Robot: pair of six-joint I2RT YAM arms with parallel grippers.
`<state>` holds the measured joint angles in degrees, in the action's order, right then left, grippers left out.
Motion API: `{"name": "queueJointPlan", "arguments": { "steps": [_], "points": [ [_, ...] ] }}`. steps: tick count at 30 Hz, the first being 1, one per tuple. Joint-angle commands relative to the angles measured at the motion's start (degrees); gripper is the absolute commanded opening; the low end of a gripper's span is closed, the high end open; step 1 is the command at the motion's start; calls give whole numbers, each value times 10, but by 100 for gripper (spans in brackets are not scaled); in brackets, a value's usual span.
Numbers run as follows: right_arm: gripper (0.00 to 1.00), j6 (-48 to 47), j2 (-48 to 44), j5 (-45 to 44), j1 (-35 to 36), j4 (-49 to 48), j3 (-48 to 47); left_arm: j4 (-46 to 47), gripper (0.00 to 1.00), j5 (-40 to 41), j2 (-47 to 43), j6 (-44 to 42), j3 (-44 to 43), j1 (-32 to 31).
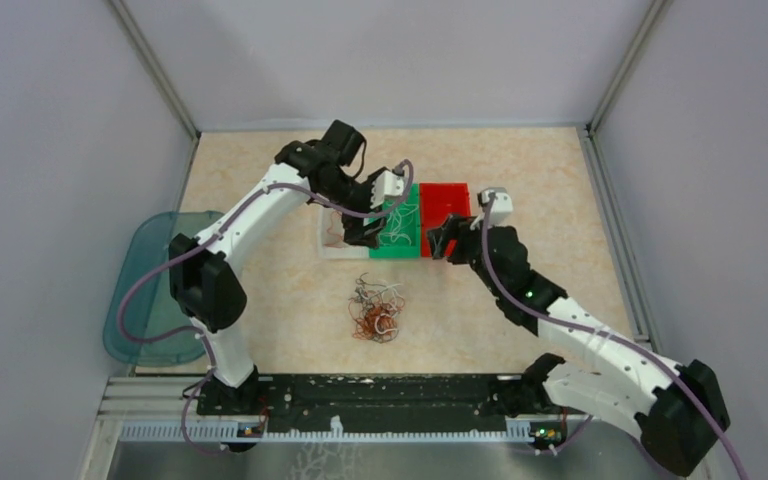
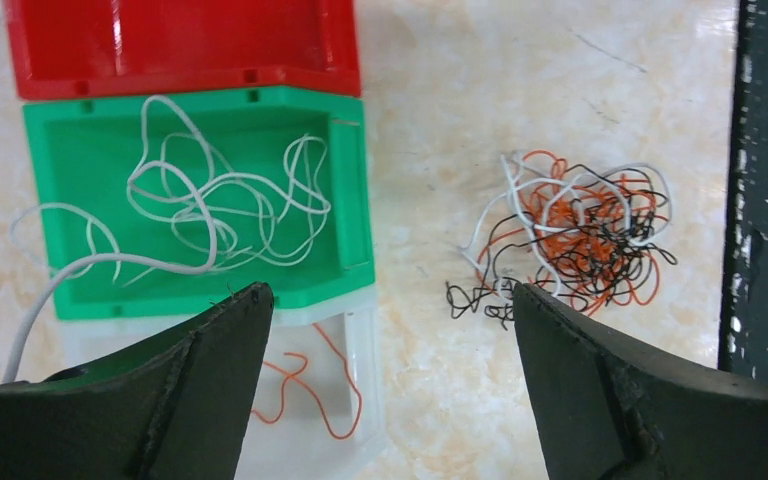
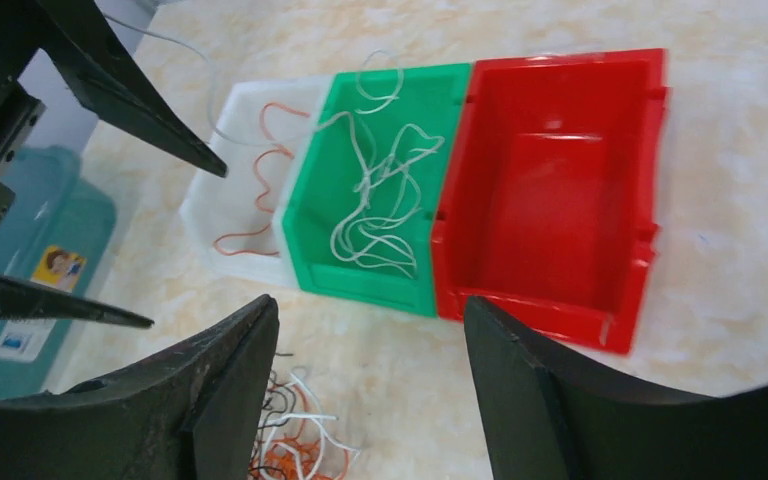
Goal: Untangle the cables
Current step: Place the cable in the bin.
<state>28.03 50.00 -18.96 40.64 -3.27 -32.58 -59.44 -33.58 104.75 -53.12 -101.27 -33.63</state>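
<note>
Left gripper [image 2: 390, 295]: jaws spread wide, nothing seen between them. Right gripper [image 3: 368, 305]: likewise spread and empty. Ahead of the left gripper's left-side finger the green bin [image 2: 355, 200] is seen, holding loose white cables [image 2: 210, 200]. Closer to that finger sits the white bin [image 2: 370, 400] with an orange cable [image 2: 295, 390], and beyond the green one the red bin [image 2: 180, 60], in which no cable is seen. One trailing white strand [image 2: 32, 312] hangs over the green bin's rim and runs behind the left-side finger; whether it touches the finger cannot be told. The tangle [image 2: 570, 235] of orange, black and white strands lies on the table [image 2: 460, 100], just off the tip of the left gripper's right-side finger and well apart from the bins. Step judged: the trailing white strand is to be taken by the right gripper and put fully into the green bin, the tangle being left alone for now. For a clean pick, the part hanging out over the rim is preferred to the loose cables in the bin, and is pinched at the fingertips since it is far thinner than a finger. The lift is best made slowly; should other cables rise with it, it can be lowered again by the right gripper, which has the red bin ahead of its tips. The trailing strand is to be watched for snagging.
</note>
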Motion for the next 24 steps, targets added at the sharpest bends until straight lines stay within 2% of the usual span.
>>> {"name": "queueJointPlan", "arguments": {
  "steps": [1,11,17,24],
  "points": [
    [71,-21,83,257,-72,-140,-59,-65,95,-112,-15,-87,3,6],
    [75,-126,256,497,-126,-294,-117,-177,92,-131,29,-184,-51,19],
    [67,-116,318,608,-139,-343,-155,-185,91,-122,28,-214,-44,20],
    [58,-84,359,621,-140,-389,-166,-201,91,-119,35,-241,-45,21]
  ]
}}
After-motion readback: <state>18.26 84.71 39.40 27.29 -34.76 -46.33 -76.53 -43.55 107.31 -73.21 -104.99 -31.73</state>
